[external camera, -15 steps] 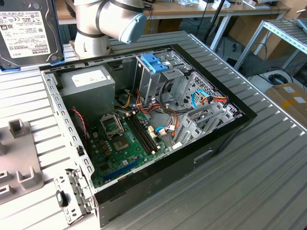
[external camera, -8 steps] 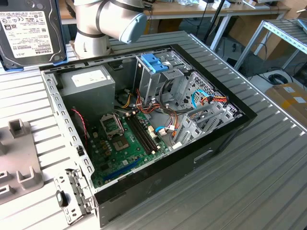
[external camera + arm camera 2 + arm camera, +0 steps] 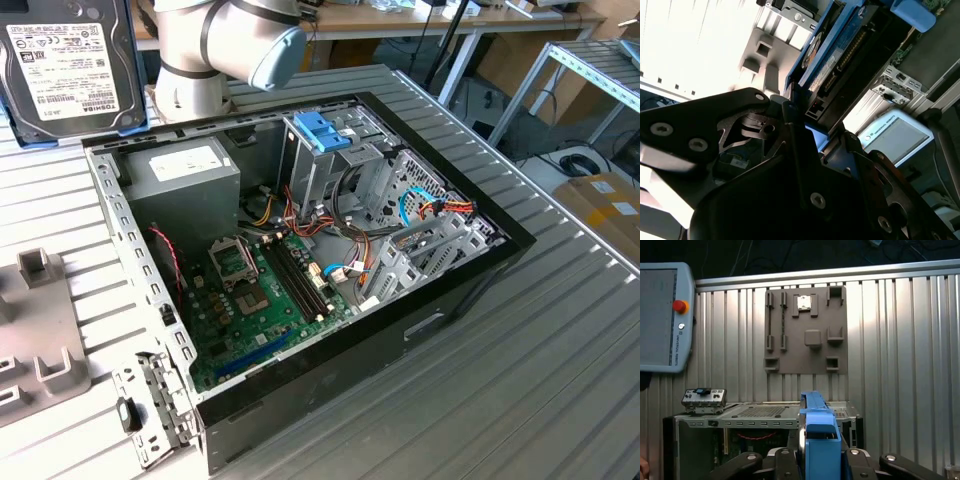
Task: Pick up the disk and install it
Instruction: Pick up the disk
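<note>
The disk (image 3: 66, 62), a dark hard drive with a white label and a light-blue carrier rail, hangs in the air at the exterior view's upper left, above the table beside the open computer case (image 3: 300, 250). In the second wrist view my gripper (image 3: 813, 126) is shut on the disk (image 3: 835, 60) at one end, with black fingers (image 3: 795, 112) on either side. The first wrist view looks along the disk's blue edge (image 3: 817, 432) between the fingers (image 3: 782, 460), with the case (image 3: 760, 412) beyond it.
A deeper-blue latch (image 3: 322, 130) tops the silver drive cage inside the case. A grey fixture plate (image 3: 40, 340) lies on the ribbed metal table at the exterior view's left. The arm's pale body (image 3: 230, 40) stands behind the case. A teach pendant (image 3: 662, 315) lies nearby.
</note>
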`<state>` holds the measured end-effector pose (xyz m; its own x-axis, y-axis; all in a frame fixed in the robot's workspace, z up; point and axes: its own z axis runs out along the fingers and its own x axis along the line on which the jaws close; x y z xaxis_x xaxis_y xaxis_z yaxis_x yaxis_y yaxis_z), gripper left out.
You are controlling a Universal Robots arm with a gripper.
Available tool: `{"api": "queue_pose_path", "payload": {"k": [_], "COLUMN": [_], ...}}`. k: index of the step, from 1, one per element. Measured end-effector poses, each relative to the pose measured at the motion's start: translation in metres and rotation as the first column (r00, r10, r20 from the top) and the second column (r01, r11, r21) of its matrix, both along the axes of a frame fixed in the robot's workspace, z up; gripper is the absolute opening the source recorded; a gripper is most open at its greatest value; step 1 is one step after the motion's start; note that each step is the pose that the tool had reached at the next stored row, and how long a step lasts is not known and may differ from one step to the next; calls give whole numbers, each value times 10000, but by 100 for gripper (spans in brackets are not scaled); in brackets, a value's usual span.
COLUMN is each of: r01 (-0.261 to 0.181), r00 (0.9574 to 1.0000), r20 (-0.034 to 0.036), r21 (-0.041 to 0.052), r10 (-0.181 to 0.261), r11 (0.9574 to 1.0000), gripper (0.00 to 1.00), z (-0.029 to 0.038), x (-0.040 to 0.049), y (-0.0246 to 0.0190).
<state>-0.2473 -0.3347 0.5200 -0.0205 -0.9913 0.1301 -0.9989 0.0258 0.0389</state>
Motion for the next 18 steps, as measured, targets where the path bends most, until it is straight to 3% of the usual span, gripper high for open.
{"api": "queue_pose_path", "payload": {"k": [18], "r01": [0], "r00": [10000], "r20": [0], "r21": [-85], "r10": [0], "r11": [10000], "gripper": [37], "z": [-3], "x": [143], "y": [0]}}
